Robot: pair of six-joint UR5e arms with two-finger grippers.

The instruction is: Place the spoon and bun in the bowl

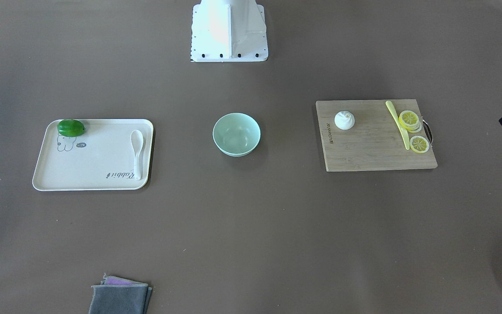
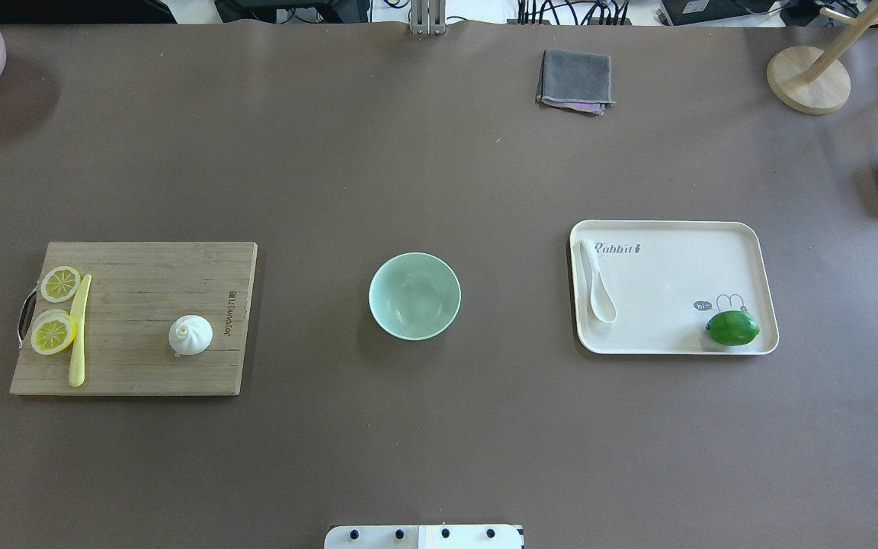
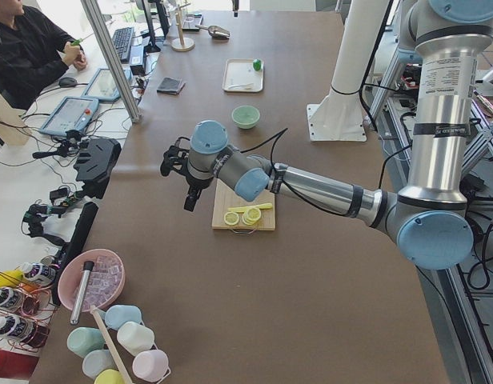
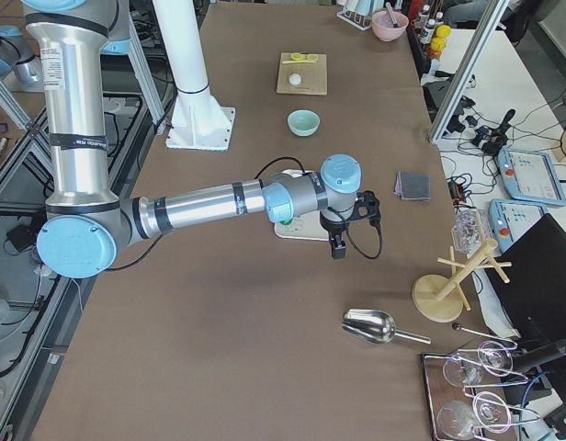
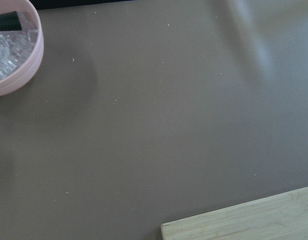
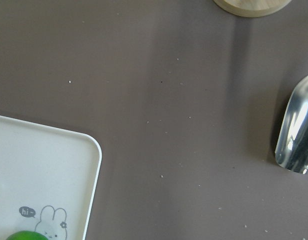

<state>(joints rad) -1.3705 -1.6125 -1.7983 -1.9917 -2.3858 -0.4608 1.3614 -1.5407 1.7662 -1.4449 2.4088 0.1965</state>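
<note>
Bowl sat mid-table, bun on the board by its right edge, spoon on the tray rightward. Left gripper and right gripper: both were open.

"Rabbit" and a "hi~" speech bubble on the cream tray; illegible burnt-in mark on the cutting board

On my table: a cream tray is holding a green lime in one corner. A wooden cutting board is carrying lemon slices touching a yellow knife. A folded grey cloth is lying near the far edge.
</note>
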